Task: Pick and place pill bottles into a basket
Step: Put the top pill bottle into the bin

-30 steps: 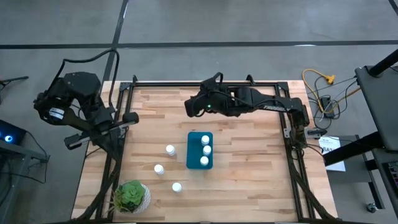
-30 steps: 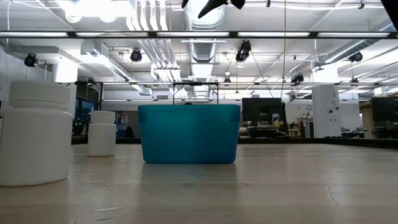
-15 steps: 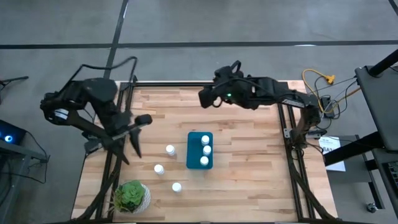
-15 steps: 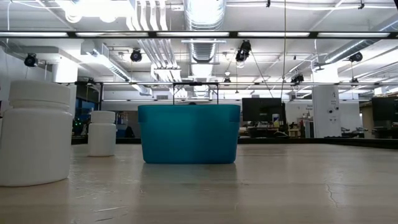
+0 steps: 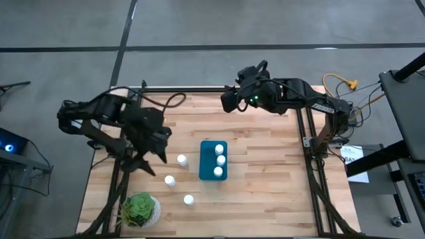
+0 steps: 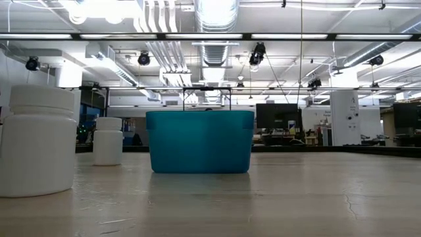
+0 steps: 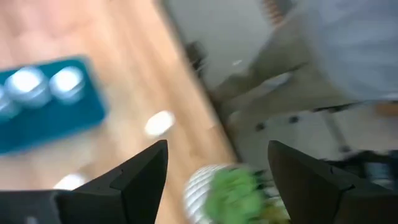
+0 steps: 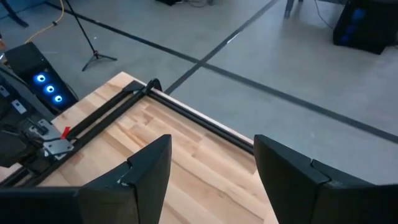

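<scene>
Nearby, potted plant (image 5: pixel 140 210) flanks three loose pill bottles (image 5: pixel 170 180); left tool (image 5: pixel 157 147) and right tool (image 5: pixel 228 99) released.

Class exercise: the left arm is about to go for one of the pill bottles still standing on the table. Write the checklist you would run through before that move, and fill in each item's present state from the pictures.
1. Left claw open and empty: ok, fingers spread, nothing between them.
2. Loose pill bottles upright on the table: ok, three stand left of the basket; the nearest is beside it.
3. Basket has room: ok, three bottles along one side, the rest bare.
4. Right claw out of the way: ok, open over the table's far edge.
5. Plant pot clear of the path: cannot tell, it stands near the closest bottle.
</scene>
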Controlling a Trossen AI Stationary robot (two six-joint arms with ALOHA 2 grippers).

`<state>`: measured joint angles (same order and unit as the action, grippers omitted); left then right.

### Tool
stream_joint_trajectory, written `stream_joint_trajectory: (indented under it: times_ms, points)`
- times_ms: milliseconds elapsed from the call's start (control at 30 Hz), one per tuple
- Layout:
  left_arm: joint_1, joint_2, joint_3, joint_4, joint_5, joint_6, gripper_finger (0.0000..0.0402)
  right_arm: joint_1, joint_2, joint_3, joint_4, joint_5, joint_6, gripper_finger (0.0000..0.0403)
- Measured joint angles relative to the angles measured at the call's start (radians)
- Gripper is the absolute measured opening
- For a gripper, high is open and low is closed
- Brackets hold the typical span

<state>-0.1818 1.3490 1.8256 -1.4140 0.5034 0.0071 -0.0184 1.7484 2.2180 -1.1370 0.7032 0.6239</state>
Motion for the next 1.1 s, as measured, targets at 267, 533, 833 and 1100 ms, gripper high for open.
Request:
stream_joint_trajectory:
  times_ms: [267,533,833,1100]
  points:
    - [0.0,0.088,-0.005,-0.098,-0.288,0.0,0.0259,0.0,0.007,-0.008,-0.013,0.0,0.001,0.0219]
    - [0.0,0.088,-0.268,-0.069,-0.42,-0.023,0.0259,0.001,0.005,-0.009,-0.014,-0.001,0.0,0.0219]
    - [0.003,-0.071,-0.669,0.278,-0.47,-0.213,0.0259,-0.002,-0.002,-0.009,-0.016,0.015,-0.029,0.0219]
    - [0.003,-0.144,-0.702,0.425,-0.547,-0.259,0.0258,-0.009,-0.014,-0.009,-0.012,0.183,-0.098,0.0219]
